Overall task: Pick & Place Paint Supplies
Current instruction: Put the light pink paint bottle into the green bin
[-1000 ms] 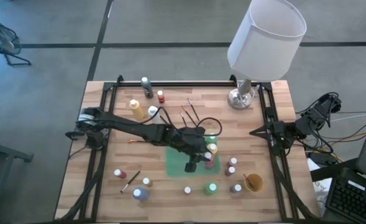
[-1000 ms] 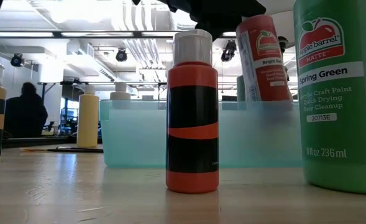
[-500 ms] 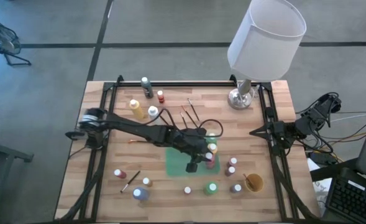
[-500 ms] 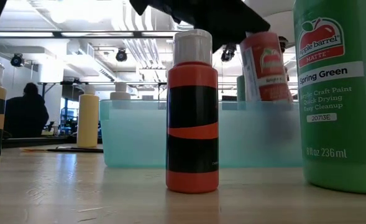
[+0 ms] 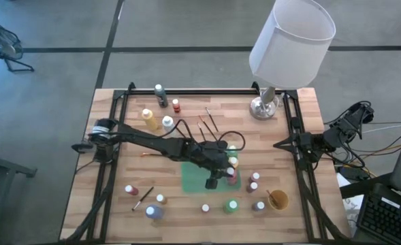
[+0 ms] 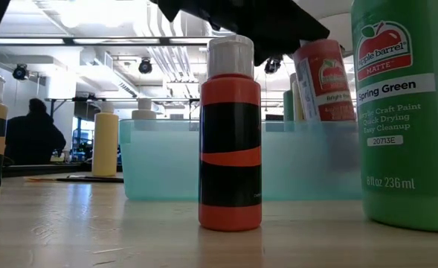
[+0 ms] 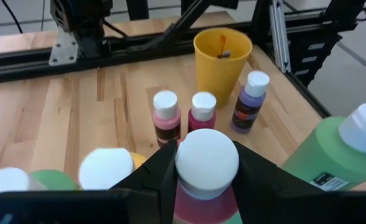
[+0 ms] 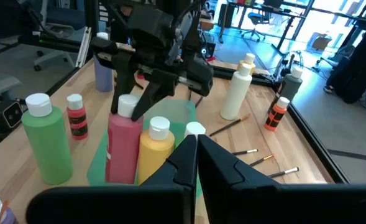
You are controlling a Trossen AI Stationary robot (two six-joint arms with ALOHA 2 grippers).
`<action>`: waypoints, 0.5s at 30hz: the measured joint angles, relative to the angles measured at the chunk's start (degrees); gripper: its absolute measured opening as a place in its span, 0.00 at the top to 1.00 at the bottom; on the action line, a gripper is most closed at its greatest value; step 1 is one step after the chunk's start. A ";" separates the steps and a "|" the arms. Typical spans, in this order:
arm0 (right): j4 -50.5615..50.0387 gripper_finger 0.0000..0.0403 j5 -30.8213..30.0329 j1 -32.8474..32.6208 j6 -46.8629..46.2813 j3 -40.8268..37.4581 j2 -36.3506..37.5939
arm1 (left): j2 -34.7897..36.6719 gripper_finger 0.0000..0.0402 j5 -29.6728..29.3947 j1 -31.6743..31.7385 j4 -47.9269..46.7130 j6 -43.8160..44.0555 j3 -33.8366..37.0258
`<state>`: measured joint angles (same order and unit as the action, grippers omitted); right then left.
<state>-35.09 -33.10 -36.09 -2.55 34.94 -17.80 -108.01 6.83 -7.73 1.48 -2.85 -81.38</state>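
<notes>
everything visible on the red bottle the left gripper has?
The red paint bottle is a tall plastic bottle with a white round cap and an apple-logo label. The left gripper is clamped on its neck just under the cap. It leans slightly, over the green tray, close beside a yellow bottle. Its base is hidden, so landed or not is unclear.

Red bottle point(image 7: 202, 202) base cut off, green bottle point(image 6: 406, 112) cap cropped

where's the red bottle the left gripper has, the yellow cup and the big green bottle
red bottle point(image 7: 206, 163), left wrist view, on its white cap
yellow cup point(image 7: 222, 65), left wrist view, on its outer wall
big green bottle point(image 6: 403, 112), low view, on its label
</notes>
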 joint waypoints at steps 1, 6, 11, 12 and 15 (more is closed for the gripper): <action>0.00 0.98 0.00 0.02 0.00 0.00 0.00 | -0.28 0.69 0.02 0.00 -0.08 -0.11 0.00; 0.00 0.98 0.00 0.02 0.00 0.00 0.00 | -2.10 0.69 0.47 0.02 0.07 -0.34 -0.46; -0.01 0.98 0.00 0.00 0.00 0.00 -0.02 | -2.97 0.68 1.20 0.04 0.23 -0.24 -1.38; 0.00 0.98 0.00 0.00 0.00 0.00 -0.03 | -2.97 0.68 1.20 0.04 0.23 -0.24 -1.42; -0.02 0.98 0.00 0.00 0.00 0.00 -0.02 | -2.97 0.65 1.18 0.04 0.17 -0.35 -1.42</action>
<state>-35.11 -33.10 -36.09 -2.55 34.94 -17.82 -110.98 8.01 -7.68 1.65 -3.20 -82.81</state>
